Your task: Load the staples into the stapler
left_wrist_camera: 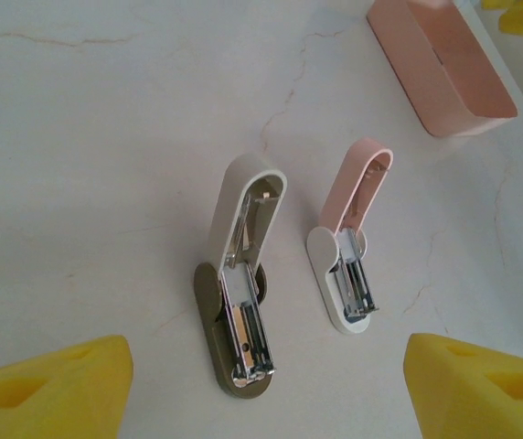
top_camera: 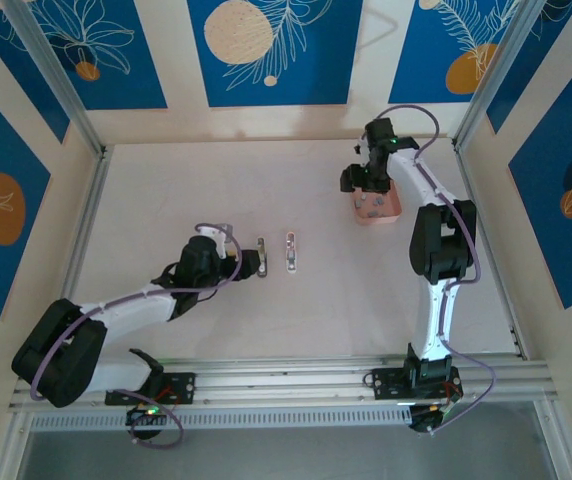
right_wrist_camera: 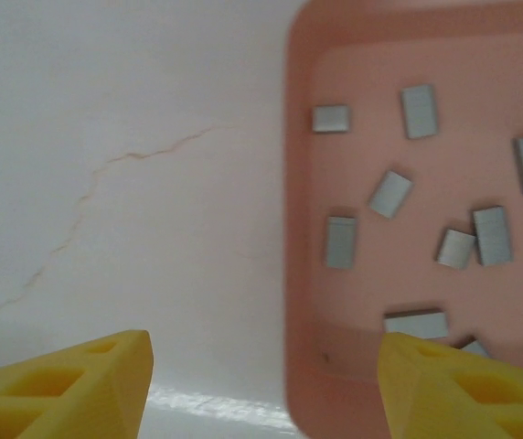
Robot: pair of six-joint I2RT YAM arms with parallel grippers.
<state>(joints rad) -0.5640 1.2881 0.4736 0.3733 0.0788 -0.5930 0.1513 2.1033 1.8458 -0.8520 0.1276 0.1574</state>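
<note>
Two staplers lie open side by side on the table: an olive and white stapler (left_wrist_camera: 240,315) (top_camera: 261,257) and a smaller pink and white stapler (left_wrist_camera: 347,265) (top_camera: 290,252), both with bare metal magazines showing. My left gripper (left_wrist_camera: 266,393) (top_camera: 245,263) hovers open just short of them, holding nothing. At the back right, the pink tray (right_wrist_camera: 303,229) (top_camera: 381,212) (left_wrist_camera: 444,73) holds the staples (right_wrist_camera: 389,193), several small grey blocks lying scattered. My right gripper (right_wrist_camera: 261,384) (top_camera: 366,186) hangs open over the tray's left wall, with one yellow finger (right_wrist_camera: 463,393) above the tray floor.
The white marbled table (top_camera: 196,190) runs bare to the left and back. Aluminium frame posts and blue patterned walls (top_camera: 266,50) enclose it. A rail (top_camera: 296,380) runs along the near edge by the arm bases.
</note>
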